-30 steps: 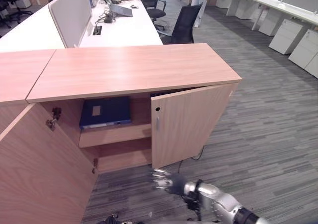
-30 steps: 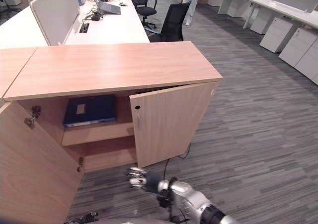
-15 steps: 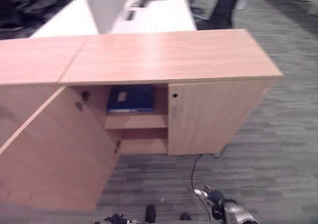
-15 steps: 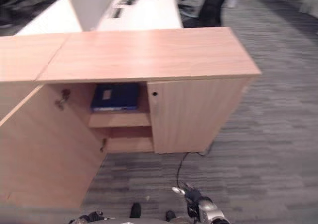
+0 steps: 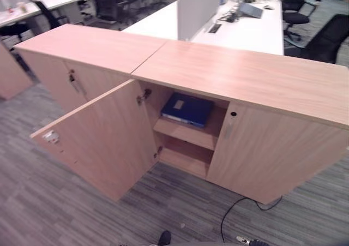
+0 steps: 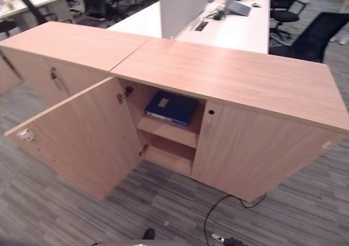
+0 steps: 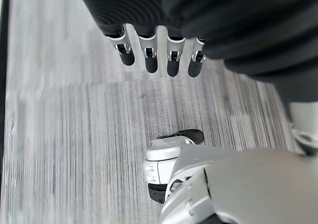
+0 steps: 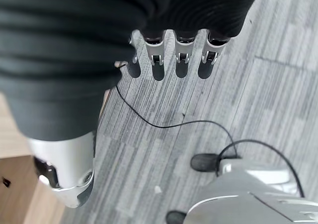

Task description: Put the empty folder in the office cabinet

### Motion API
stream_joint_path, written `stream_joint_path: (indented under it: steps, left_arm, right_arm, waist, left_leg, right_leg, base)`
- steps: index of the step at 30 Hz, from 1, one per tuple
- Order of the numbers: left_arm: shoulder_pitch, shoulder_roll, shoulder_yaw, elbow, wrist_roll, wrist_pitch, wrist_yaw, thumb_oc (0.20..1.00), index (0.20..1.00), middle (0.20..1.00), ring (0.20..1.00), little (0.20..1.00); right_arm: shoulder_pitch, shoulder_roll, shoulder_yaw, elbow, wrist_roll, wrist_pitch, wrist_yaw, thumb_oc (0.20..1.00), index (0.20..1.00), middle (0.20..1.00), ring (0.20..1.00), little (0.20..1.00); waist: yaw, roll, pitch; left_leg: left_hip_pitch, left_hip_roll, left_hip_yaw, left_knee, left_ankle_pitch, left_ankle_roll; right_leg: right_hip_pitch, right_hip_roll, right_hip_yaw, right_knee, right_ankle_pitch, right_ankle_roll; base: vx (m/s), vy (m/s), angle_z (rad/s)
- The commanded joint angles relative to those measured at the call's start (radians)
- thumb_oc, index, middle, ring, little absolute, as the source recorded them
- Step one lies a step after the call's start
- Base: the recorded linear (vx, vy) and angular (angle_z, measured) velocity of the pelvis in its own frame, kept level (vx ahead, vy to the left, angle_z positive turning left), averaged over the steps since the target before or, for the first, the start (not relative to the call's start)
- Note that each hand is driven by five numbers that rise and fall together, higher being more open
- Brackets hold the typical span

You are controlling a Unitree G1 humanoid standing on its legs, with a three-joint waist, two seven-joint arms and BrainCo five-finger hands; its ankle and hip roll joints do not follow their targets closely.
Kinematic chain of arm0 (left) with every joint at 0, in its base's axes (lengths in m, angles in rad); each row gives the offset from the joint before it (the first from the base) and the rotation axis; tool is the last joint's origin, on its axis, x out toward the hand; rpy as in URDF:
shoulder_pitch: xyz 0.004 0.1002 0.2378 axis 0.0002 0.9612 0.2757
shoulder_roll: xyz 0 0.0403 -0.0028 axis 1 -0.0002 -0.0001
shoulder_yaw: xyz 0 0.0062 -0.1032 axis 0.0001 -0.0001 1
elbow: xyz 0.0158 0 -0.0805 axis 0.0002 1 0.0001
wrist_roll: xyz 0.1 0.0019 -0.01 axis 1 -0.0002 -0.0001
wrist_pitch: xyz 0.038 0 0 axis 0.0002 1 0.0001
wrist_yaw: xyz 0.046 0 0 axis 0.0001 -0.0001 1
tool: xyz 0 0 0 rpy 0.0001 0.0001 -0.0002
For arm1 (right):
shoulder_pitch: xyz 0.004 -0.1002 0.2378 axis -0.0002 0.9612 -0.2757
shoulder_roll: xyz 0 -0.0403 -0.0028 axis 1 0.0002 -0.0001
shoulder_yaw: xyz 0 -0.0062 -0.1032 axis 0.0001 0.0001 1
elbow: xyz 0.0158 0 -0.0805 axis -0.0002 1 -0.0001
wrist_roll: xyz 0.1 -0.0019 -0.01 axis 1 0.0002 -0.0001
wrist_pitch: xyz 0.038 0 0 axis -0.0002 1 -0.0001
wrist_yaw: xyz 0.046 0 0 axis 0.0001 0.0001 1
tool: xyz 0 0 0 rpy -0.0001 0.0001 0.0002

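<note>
A blue folder (image 5: 187, 109) lies flat on the upper shelf of the wooden office cabinet (image 5: 245, 77). The cabinet's left door (image 5: 103, 137) stands wide open and its right door (image 5: 272, 159) is closed. My left hand (image 7: 149, 55) hangs over the grey carpet with straight fingers and holds nothing. My right hand (image 8: 181, 55) also hangs low over the carpet, fingers straight and empty, well in front of the cabinet. Both hands are far from the folder.
A second wooden cabinet (image 5: 82, 44) adjoins on the left with its doors closed. Behind stand white desks (image 5: 240, 30) with a divider panel and black office chairs (image 5: 327, 39). The open door juts out over the carpet at the left front.
The cabinet's right door went from ajar to closed. My right hand dropped from in front of that door to the bottom edge. The camera has swung, so the whole scene has shifted.
</note>
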Motion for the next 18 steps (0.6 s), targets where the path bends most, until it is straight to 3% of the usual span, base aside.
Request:
stream_joint_path:
  steps: [1,2,3,4,6,12,13,16,18]
  left_arm:
    - [-0.047,0.01,0.04,0.042,-0.099,-0.008,0.016,1.0,1.0,1.0,1.0,1.0]
    - [-0.048,0.01,0.064,0.035,-0.12,-0.014,0.033,1.0,1.0,1.0,1.0,1.0]
    - [-0.045,0.016,0.075,0.024,-0.123,-0.017,0.041,1.0,1.0,1.0,1.0,1.0]
    - [-0.045,0.016,0.075,0.024,-0.123,-0.017,0.041,1.0,1.0,1.0,1.0,1.0]
    - [-0.044,0.037,0.097,0.013,-0.13,-0.022,0.062,1.0,1.0,1.0,1.0,1.0]
    - [-0.051,0.098,0.166,-0.043,-0.164,-0.048,0.138,1.0,1.0,1.0,1.0,1.0]
    - [-0.106,0.194,0.205,0.019,-0.185,-0.039,0.13,1.0,1.0,1.0,1.0,1.0]
    - [-0.174,0.256,0.229,0.046,-0.204,-0.039,0.172,1.0,1.0,1.0,1.0,1.0]
    - [-0.2,0.348,0.262,0.041,-0.224,-0.038,0.163,1.0,1.0,1.0,1.0,1.0]
  right_arm:
    - [-0.004,-0.004,-0.048,-0.004,-0.014,-0.031,-0.02,1.0,1.0,1.0,1.0,1.0]
    - [-0.02,-0.012,-0.068,0.001,0.004,-0.034,-0.028,1.0,1.0,1.0,1.0,1.0]
    - [-0.027,-0.013,-0.075,0.002,0.012,-0.035,-0.032,1.0,1.0,1.0,1.0,1.0]
    - [-0.028,-0.013,-0.075,0.002,0.012,-0.035,-0.032,1.0,1.0,1.0,1.0,1.0]
    - [-0.031,-0.008,-0.08,0.012,0.021,-0.039,-0.036,1.0,1.0,1.0,1.0,1.0]
    - [0.0,-0.014,-0.128,0.02,0.049,-0.05,-0.047,1.0,1.0,1.0,1.0,1.0]
    - [-0.008,-0.026,-0.121,0.025,0.036,-0.049,-0.029,1.0,1.0,1.0,1.0,1.0]
    - [0.006,-0.016,-0.08,-0.007,0.004,-0.054,-0.042,1.0,1.0,1.0,1.0,1.0]
    - [0.022,-0.029,-0.07,-0.038,-0.018,-0.051,-0.041,1.0,1.0,1.0,1.0,1.0]
  waist:
    - [0.006,-0.047,0.045]
    - [0.005,-0.053,0.062]
    - [0.011,-0.053,0.066]
    - [0.01,-0.053,0.064]
    - [0.018,-0.047,0.057]
    - [0.031,-0.012,0.015]
    - [0.016,-0.008,-0.001]
    - [-0.018,-0.009,-0.033]
    - [-0.03,-0.01,-0.041]
  left_leg:
    - [-0.024,-0.041,0.078,0.121,-0.118,0.027]
    - [-0.073,0.017,0.264,0.156,-0.122,0.032]
    - [-0.08,0.055,0.369,0.166,-0.122,0.043]
    - [-0.082,0.054,0.368,0.165,-0.12,0.043]
    - [-0.073,0.083,0.444,0.142,-0.103,0.041]
    - [0.013,0.081,0.447,-0.046,-0.032,0.027]
    - [0.018,0.083,0.454,-0.052,-0.034,0.02]
    - [0.039,0.087,0.497,-0.052,-0.05,0.014]
    - [0.054,0.086,0.521,-0.052,-0.057,0.012]
  right_leg:
    - [-0.091,-0.085,-0.003,0.013,-0.028,0.111]
    - [-0.086,-0.094,-0.031,0.01,-0.03,0.119]
    - [-0.085,-0.1,-0.05,0.006,-0.027,0.123]
    - [-0.087,-0.101,-0.051,0.006,-0.027,0.123]
    - [-0.082,-0.109,-0.083,0.005,-0.027,0.127]
    - [-0.072,-0.139,-0.172,0.005,-0.038,0.135]
    - [-0.07,-0.142,-0.175,0.005,-0.042,0.139]
    - [-0.069,-0.15,-0.156,0.005,-0.041,0.145]
    - [-0.065,-0.157,-0.141,0.005,-0.035,0.15]
  base:
    - [-0.17,-0.022,0.89]
    - [-0.14,-0.014,0.98]
    - [-0.14,-0.016,0.94]
    - [-0.05,-0.002,0.7]
    - [0.0,0.023,0.58]
    - [0.04,0.076,0.56]
    - [0.09,0.071,0.59]
    - [0.11,0.082,0.15]
    - [0.08,0.076,-0.36]
